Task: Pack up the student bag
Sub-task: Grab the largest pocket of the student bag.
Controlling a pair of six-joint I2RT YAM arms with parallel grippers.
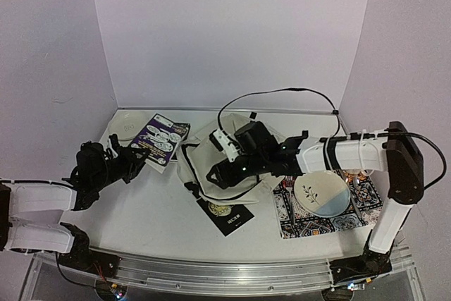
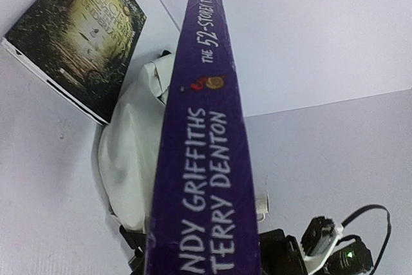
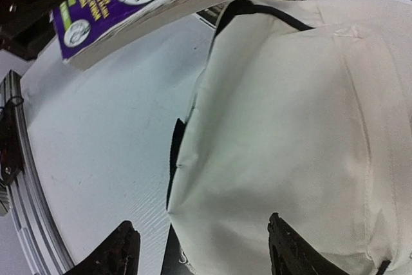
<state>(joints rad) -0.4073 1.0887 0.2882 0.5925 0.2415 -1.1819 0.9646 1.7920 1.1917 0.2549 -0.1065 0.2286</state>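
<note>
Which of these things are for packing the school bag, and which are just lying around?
For the job:
student bag
purple book, The 52-Storey Treehouse
dark book

Just lying about:
patterned mat
plate, resting on the mat

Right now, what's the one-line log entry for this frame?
left fingers: shut on purple book | right fingers: open over student bag | black book: on table by bag
</note>
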